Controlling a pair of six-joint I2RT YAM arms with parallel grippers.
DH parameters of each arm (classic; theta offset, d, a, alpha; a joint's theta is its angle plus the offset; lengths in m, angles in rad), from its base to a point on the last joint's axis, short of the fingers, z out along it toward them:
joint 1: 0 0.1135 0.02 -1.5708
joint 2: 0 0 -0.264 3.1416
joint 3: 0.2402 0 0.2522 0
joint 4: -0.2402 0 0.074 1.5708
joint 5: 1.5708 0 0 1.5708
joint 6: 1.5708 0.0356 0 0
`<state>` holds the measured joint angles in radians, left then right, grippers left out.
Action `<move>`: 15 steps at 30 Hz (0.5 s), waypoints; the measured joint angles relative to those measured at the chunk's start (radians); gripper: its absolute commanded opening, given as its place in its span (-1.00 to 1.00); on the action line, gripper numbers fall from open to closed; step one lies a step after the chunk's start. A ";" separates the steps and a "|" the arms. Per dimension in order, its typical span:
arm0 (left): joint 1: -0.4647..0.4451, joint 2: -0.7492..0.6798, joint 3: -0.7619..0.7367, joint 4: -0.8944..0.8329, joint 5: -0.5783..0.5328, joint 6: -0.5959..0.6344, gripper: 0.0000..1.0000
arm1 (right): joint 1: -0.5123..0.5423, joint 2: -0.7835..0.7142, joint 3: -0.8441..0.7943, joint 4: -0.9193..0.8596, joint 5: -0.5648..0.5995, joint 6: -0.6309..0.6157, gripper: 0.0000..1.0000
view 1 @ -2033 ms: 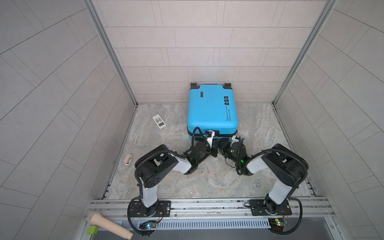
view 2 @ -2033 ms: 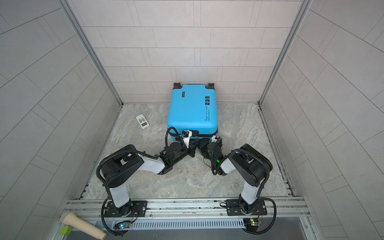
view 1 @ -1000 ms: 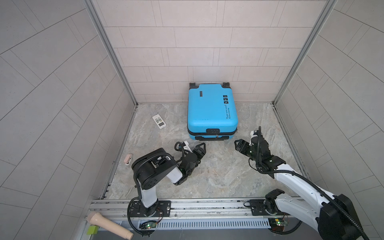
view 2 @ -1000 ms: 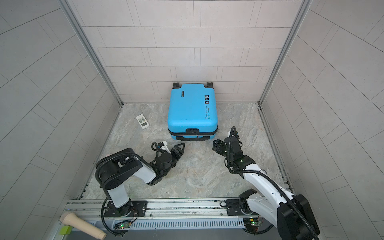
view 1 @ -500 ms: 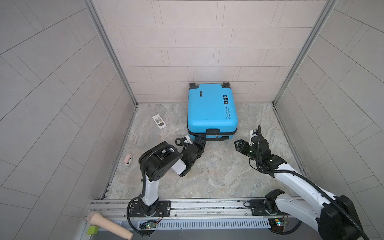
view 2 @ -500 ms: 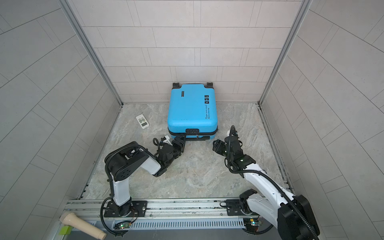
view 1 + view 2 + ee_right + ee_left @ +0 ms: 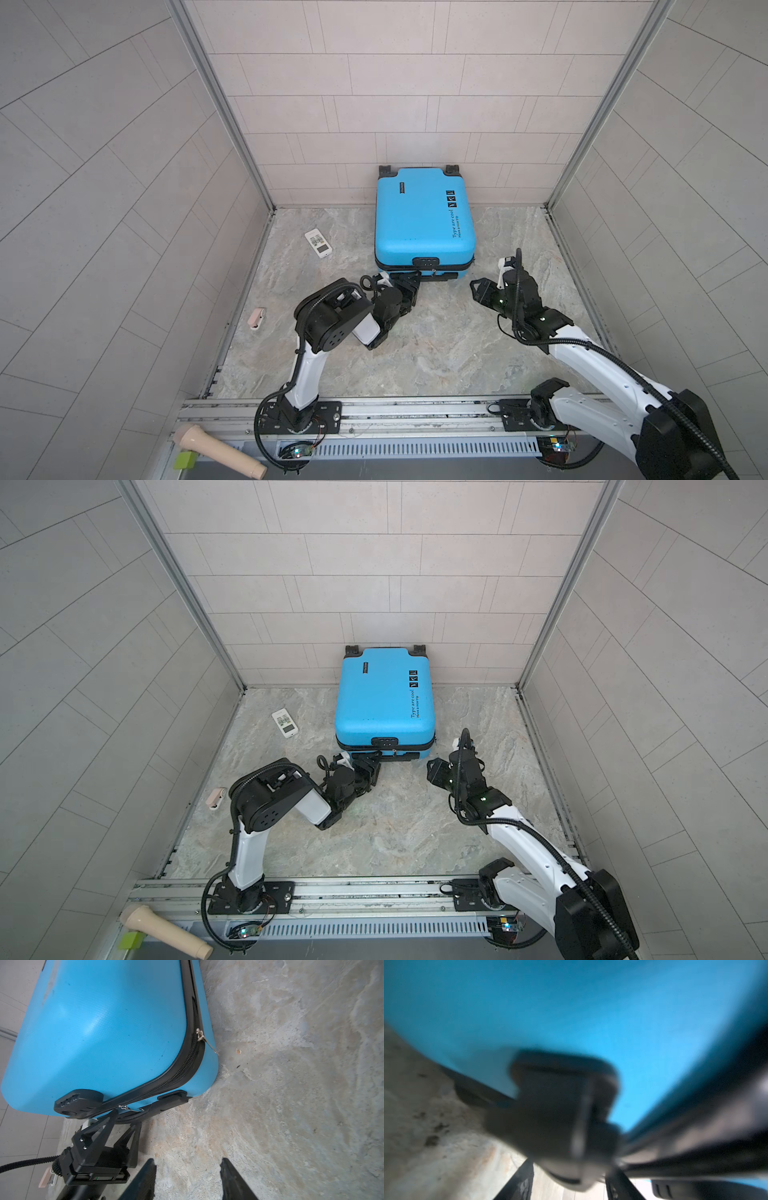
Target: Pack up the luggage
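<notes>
Blue hard-shell suitcase [image 7: 422, 216], long axis 12–6: L gripper [image 7: 126, 1119], spread, nearer, at its 6 o'clock zip edge; R gripper [image 7: 187, 1163], spread/empty, off 5 o'clock corner.

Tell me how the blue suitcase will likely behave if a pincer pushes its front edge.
The blue suitcase lies flat on its shell, wheels by the back wall, so it would probably slide, not roll. With the wall behind, it may hardly move. Its hard shell looks stiff.
</notes>
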<state>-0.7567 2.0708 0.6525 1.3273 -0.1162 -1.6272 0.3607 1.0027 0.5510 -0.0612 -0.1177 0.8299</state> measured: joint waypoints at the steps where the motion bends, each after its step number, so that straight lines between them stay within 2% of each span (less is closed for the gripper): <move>1: 0.001 0.008 0.002 0.000 -0.003 -0.001 0.10 | 0.000 0.001 0.000 0.003 -0.003 0.001 0.01; 2: 0.002 0.015 0.003 0.000 -0.006 -0.002 0.05 | 0.000 0.002 0.000 0.010 -0.009 0.001 0.02; 8: -0.004 0.047 0.023 0.035 -0.026 -0.011 -0.11 | 0.020 0.006 -0.004 0.100 -0.023 -0.013 0.36; 15: -0.010 0.064 0.034 0.071 -0.050 -0.022 -0.31 | 0.170 0.098 -0.006 0.260 0.018 -0.146 0.38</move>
<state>-0.7666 2.1349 0.6868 1.3979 -0.1661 -1.6493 0.5308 1.1011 0.5449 0.1989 -0.0998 0.6834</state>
